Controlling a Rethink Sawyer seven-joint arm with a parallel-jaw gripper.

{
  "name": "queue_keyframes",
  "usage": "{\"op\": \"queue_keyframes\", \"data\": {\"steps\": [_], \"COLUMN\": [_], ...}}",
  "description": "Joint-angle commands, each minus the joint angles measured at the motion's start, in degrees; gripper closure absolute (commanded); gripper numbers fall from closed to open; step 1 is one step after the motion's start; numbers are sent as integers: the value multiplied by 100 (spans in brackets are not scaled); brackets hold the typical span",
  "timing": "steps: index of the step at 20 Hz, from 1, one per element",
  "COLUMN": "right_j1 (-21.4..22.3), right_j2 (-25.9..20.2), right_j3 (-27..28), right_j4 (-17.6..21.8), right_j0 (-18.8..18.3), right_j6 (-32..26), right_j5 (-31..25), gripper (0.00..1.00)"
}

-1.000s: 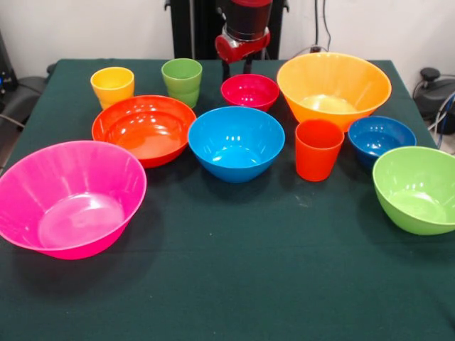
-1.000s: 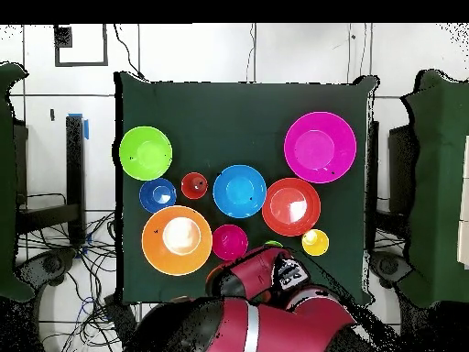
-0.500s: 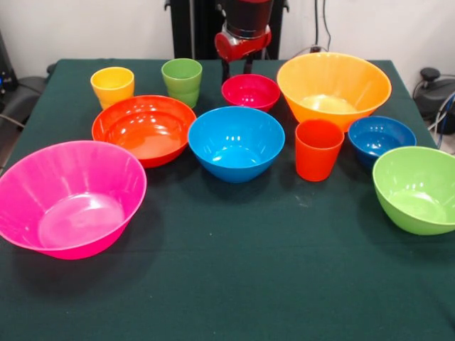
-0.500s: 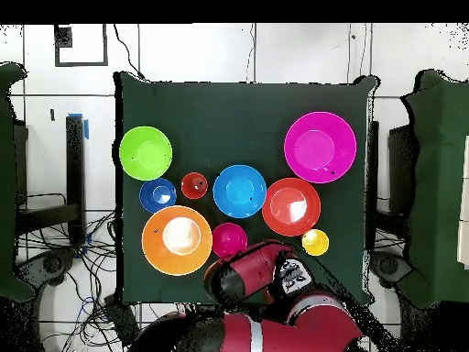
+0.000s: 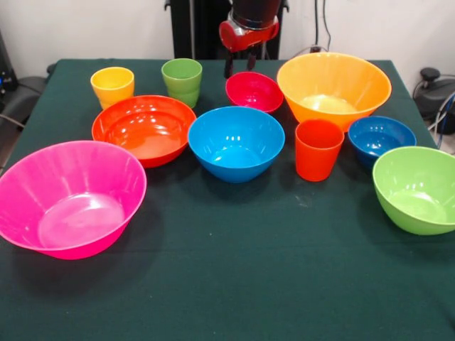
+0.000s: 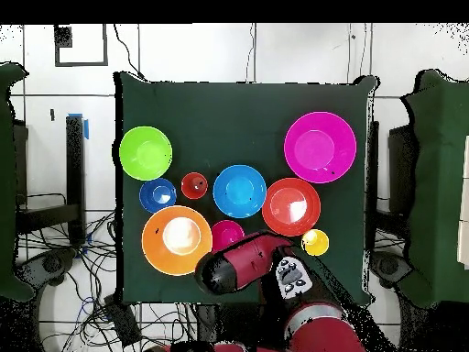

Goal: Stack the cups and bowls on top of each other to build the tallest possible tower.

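Front view: an open finger now pushes the small magenta bowl's (image 5: 254, 91) rim, tilting it up.

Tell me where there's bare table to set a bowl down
The widest bare cloth is the strip of table along the camera-side edge, between the pink bowl and lime green bowl. Around the blue bowl and orange-red cup it's crowded.

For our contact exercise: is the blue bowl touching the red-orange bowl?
Cannot tell. In the front view the blue bowl overlaps the red-orange bowl; overhead, no plain gap shows.
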State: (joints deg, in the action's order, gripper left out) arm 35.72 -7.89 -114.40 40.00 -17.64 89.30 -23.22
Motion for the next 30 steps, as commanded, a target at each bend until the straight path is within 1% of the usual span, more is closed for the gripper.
{"op": "queue_keyframes", "data": {"steps": [1,8,11,14,18,24,30], "right_j1": [106,238,268,227,93,56,45], "right_j2": [-643,-532,-488,-553,-654,-790,-882], "right_j3": [433,537,545,547,638,734,887], "right_j4": [-154,-24,47,46,71,51,23], "right_j0": [9,183,227,170,90,7,-14], "right_j6": [-258,-198,-139,-133,-118,-52,-156], "right_j5": [-605,-917,-882,-794,-546,-220,-354], "gripper": [0,0,0,0,0,0,0]}}
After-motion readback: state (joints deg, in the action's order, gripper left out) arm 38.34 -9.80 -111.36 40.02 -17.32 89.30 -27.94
